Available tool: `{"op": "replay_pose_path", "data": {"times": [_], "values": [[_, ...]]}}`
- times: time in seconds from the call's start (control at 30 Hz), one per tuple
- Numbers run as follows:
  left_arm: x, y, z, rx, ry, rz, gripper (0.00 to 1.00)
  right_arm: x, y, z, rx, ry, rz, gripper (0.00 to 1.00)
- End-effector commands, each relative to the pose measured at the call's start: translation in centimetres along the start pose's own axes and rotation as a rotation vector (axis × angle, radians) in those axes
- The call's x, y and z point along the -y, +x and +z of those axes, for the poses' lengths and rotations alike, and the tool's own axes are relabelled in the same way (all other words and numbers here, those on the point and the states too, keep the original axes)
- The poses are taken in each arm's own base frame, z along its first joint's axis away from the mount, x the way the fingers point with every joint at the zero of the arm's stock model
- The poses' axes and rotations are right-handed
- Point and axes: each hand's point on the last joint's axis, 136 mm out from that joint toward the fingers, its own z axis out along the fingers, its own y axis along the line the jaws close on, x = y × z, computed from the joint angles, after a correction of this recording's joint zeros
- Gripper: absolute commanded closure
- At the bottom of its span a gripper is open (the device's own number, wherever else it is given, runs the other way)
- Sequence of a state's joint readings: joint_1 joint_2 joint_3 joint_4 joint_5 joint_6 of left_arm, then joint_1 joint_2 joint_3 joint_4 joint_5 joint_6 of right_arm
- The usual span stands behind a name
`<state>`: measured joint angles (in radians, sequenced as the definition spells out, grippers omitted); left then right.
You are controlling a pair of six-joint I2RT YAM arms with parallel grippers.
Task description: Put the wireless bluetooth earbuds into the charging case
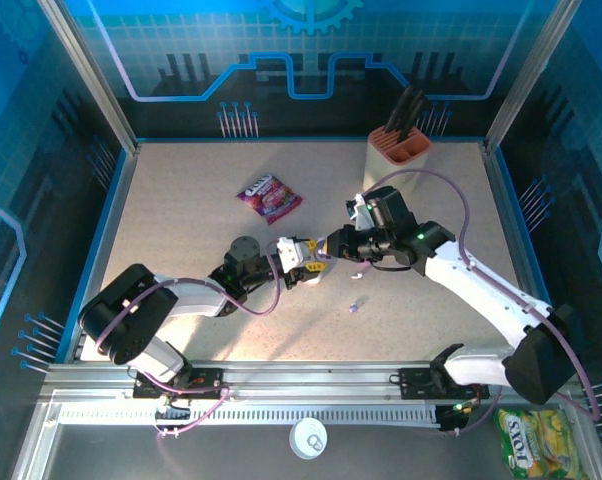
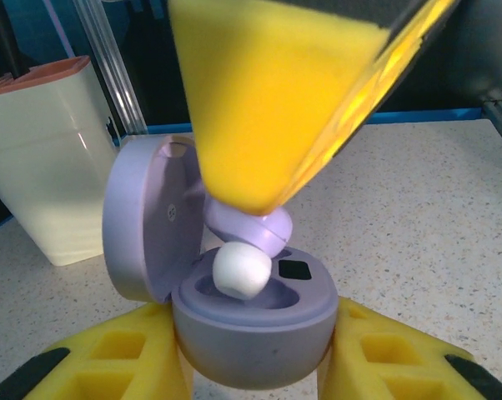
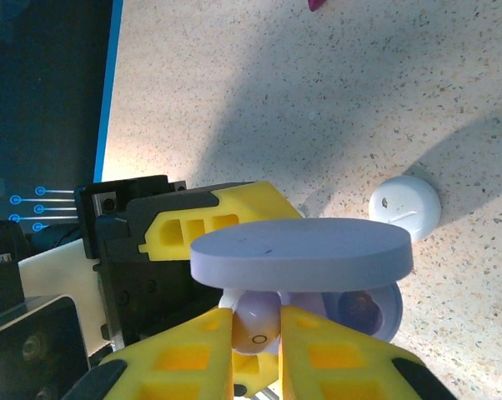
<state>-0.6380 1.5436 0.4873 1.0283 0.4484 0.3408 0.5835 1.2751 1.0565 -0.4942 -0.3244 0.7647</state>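
One speckled beige table [image 1: 181,200] carries several things. A cream and terracotta knife block [image 1: 399,158] stands at its far edge, and a purple crinkled sweet packet [image 1: 269,196] lies nearer the middle. Both are well apart from the grippers, which meet at the centre. The left gripper [image 1: 299,264] has its yellow fingers [image 2: 109,358] clamped on the base of a lilac pebble-shaped plastic charging case [image 2: 251,321], whose lid [image 2: 143,221] is hinged up. The right gripper [image 3: 258,354] is pinched on a lilac earbud with a white tip [image 2: 241,268]. That tip sits at the mouth of one well in the case. A small white rounded piece [image 3: 405,208] lies on the table near the case.
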Motion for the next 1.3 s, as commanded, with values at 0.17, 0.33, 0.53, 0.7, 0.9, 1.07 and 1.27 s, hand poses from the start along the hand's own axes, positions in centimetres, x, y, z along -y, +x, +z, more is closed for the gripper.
{"op": "replay_pose_path", "data": {"times": [0.17, 0.33, 0.53, 0.7, 0.9, 1.07, 1.27], "values": [[-0.1, -1.5, 0.4, 0.029, 0.003, 0.078, 0.63, 0.0, 1.3, 0.2, -0.078, 0.029, -0.03, 0.83], [-0.1, -1.4, 0.4, 0.023, 0.008, 0.088, 0.64, 0.2, 1.3, 0.6, -0.092, 0.036, -0.032, 0.83], [0.0, -1.5, 0.3, 0.023, 0.011, 0.093, 0.63, 0.3, 1.2, 1.0, -0.104, 0.04, -0.034, 0.82], [0.2, -1.5, 0.4, 0.022, 0.02, 0.091, 0.63, -0.3, 0.9, 1.3, -0.107, 0.022, -0.042, 0.78], [0.2, -1.3, 0.5, 0.018, 0.022, 0.088, 0.63, -0.2, 0.6, 1.2, -0.096, 0.033, -0.045, 0.67], [-0.1, -1.3, 0.3, 0.029, 0.002, 0.068, 0.63, -0.7, 0.3, 0.0, -0.057, 0.028, -0.064, 0.61], [-1.1, -1.1, 0.0, 0.074, -0.034, -0.018, 0.63, -1.5, 1.4, -2.4, -0.001, -0.037, -0.118, 0.55]]}}
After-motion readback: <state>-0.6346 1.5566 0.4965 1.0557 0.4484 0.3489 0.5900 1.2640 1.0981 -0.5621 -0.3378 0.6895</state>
